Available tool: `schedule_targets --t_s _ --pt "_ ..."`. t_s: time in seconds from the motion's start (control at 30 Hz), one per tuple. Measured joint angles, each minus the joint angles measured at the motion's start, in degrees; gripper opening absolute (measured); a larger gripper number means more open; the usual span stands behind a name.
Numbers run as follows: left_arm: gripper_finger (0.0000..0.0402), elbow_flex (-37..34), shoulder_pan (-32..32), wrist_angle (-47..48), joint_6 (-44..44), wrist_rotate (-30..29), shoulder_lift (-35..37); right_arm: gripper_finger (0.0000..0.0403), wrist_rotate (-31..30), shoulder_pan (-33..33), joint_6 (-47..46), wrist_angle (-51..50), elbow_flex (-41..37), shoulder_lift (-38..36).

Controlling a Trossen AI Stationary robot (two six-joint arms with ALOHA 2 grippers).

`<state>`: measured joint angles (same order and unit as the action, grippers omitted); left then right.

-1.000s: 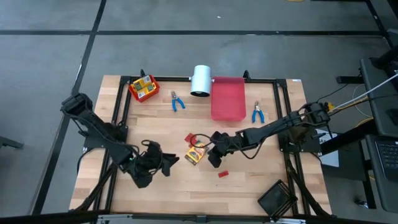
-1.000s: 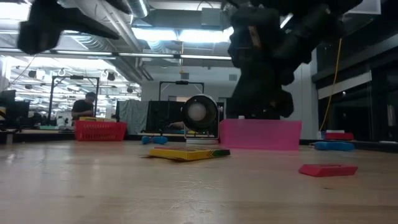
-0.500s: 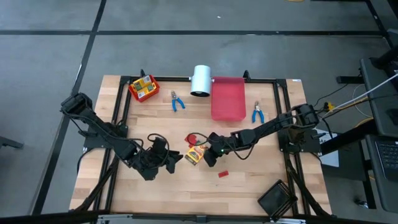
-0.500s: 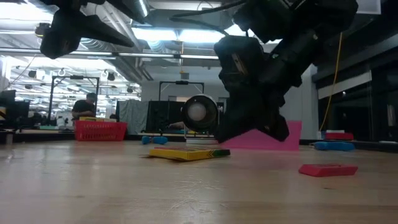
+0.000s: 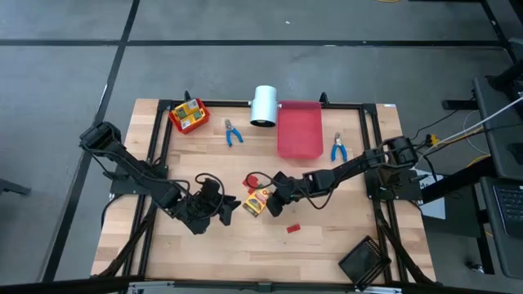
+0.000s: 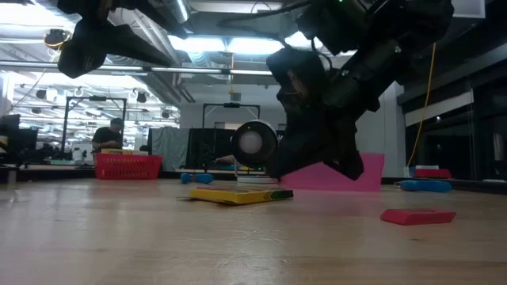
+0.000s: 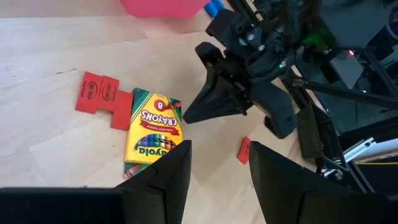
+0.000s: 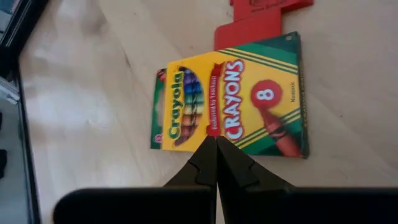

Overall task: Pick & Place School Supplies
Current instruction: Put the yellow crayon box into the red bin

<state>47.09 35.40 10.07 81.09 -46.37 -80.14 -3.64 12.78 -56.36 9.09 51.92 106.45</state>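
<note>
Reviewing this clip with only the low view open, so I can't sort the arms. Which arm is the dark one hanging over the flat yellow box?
Observer: The right arm. The high view shows the right tool just beside the crayon box.
Operator: Is that tool open?
Observer: No. The right wrist view shows its fingers shut together, pointing at the box's long edge.
Operator: And the other arm?
Observer: The left tool is open and faces the box from the opposite side.

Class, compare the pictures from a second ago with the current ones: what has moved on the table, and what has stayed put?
The left end effector, fingers open, moved toward the crayon box. The right end effector, fingers shut, swung down beside the box. Nothing was taken hold of. The box, red blocks and pliers stayed put.
</note>
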Motion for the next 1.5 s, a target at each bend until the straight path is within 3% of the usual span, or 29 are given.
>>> schedule_targets --t_s 0.7,1.07,1.5 --pt "0.0157 0.0 0.0 0.0 -0.3 0.2 0.0 0.0 -1.3 2.7 -1.7 -3.3 0.0 2.0" --pt "0.0157 0.0 0.0 0.1 -0.2 1.1 0.0 0.0 -4.3 2.6 -2.2 3.5 0.0 1.6" --pt "0.0157 0.0 0.0 0.5 -0.3 1.6 0.0 0.0 -4.9 1.5 -1.7 -1.1 0.0 1.6"
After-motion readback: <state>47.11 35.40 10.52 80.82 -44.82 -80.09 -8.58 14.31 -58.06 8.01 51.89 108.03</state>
